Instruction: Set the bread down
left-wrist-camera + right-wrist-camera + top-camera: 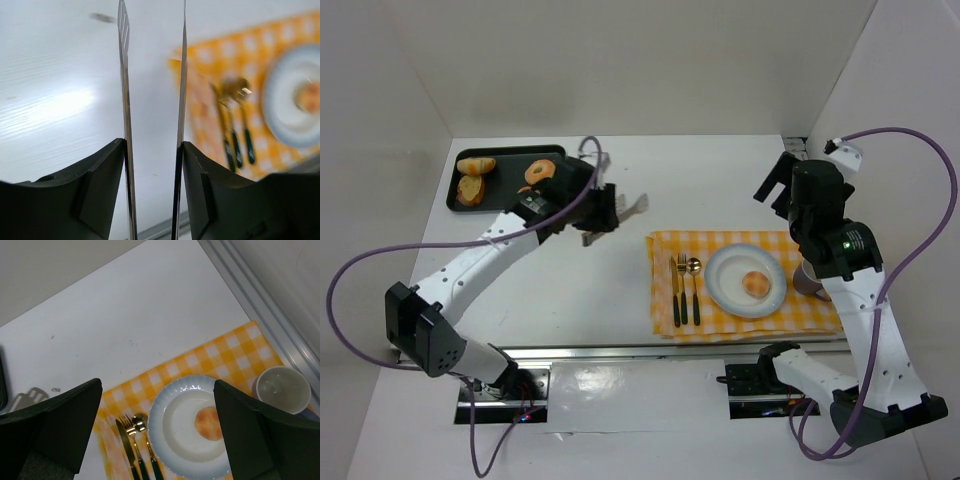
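Note:
A round piece of bread (755,284) lies on the white plate (725,290) on the yellow checked mat; it also shows in the right wrist view (209,423) and, blurred, in the left wrist view (310,97). My left gripper (603,212) hovers over the bare table left of the mat. It holds metal tongs (125,100) whose two blades stand apart with nothing between them. My right gripper (780,185) is open and empty, high over the far edge of the mat, with the plate (175,415) seen between its fingers.
A black tray (455,200) at the back left holds more bread pieces (472,178) and a bagel (540,172). A knife, fork and spoon (685,290) lie left of the plate. A cup (808,278) stands right of the plate.

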Controlling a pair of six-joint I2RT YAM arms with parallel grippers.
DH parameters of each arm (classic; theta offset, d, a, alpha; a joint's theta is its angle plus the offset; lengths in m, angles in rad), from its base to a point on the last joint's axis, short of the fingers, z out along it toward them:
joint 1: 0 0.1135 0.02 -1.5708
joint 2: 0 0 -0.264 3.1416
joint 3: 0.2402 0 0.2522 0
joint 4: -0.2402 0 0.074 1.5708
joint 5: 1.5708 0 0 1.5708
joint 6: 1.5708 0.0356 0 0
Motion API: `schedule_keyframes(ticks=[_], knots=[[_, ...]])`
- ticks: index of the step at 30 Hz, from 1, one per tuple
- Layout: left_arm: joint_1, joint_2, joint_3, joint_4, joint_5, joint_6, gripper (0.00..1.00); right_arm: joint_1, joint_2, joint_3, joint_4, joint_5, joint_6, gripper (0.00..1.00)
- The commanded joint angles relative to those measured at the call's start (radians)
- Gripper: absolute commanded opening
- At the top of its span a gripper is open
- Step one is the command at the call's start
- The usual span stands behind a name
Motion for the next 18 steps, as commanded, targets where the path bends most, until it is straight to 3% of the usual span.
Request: schedule_keyframes(ticks=[1,4,7,13,18], knots=[[0.192,-0.017,0.026,-0.071,-0.063,-0.009,0.61,-0.005,-0.016,-0.002,0.051,-0.017,0.004,1.00],[0.374,0.075,0.103,-0.123,-0.053,-0.049,0.61,-0.005,-0.016,-0.012,0.051,-0.028,0.004,1.00],[0.484,0.152,0.157,-0.114,-0.052,-0.049,0.61,-0.005,-0.016,-0.023,0.051,-0.028,0.004,1.00],[0.590,0.331,0.270,-0.114,-0.055,-0.080,0.61,-0.005,-0.005,-0.043,0.061,-0.038,0.004,1.00],[0.640,0.381,0.330,-0.102,-0.045,-0.107,0.62,-0.005,0.013,-0.043,0.070,-0.049,0.004,1.00]])
